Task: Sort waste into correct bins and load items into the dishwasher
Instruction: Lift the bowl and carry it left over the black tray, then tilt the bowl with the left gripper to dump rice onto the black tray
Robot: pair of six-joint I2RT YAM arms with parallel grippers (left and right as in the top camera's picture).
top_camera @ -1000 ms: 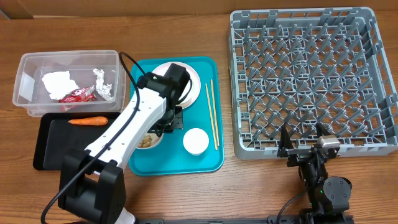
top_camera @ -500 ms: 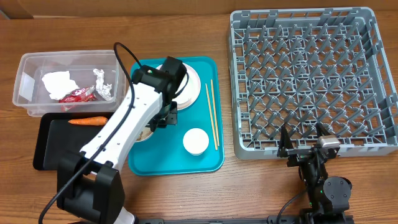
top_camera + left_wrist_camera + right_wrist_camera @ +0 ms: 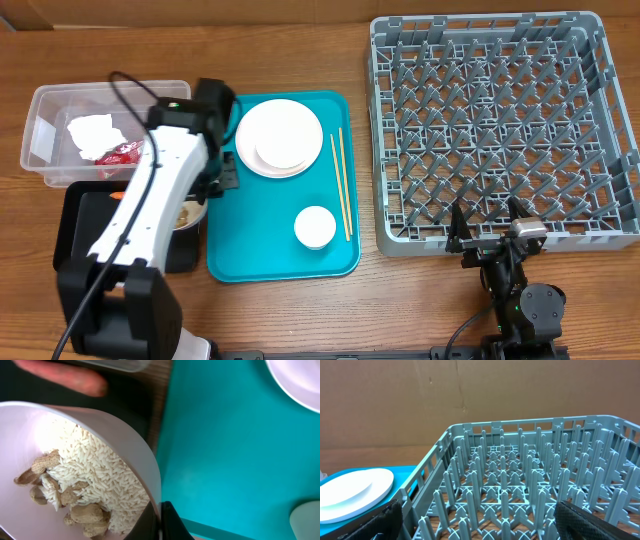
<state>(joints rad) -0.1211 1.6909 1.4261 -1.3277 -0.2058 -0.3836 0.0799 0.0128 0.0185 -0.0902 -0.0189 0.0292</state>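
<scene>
My left gripper (image 3: 207,190) (image 3: 159,522) is shut on the rim of a white bowl (image 3: 189,214) (image 3: 107,435), one finger inside and one outside. The bowl holds white rice (image 3: 95,472) and beige food scraps (image 3: 86,513), and hangs over the right end of the black tray (image 3: 78,243). An orange carrot piece (image 3: 117,196) (image 3: 65,375) lies on that tray, partly behind my arm. The clear tub (image 3: 45,105) holds a crumpled tissue (image 3: 91,130) and a red wrapper (image 3: 118,153). My right gripper (image 3: 485,226) (image 3: 481,521) stands open at the front edge of the grey dish rack (image 3: 500,130) (image 3: 520,485).
The teal tray (image 3: 260,245) (image 3: 225,440) carries stacked white plates (image 3: 280,137) (image 3: 350,491), a small white cup (image 3: 314,227) and a pair of wooden chopsticks (image 3: 340,185). The dish rack fills the right half of the wooden table (image 3: 300,310).
My left arm has swung left with the bowl, from over the teal tray to over the black tray. The plates are now uncovered. The right arm has not moved.
</scene>
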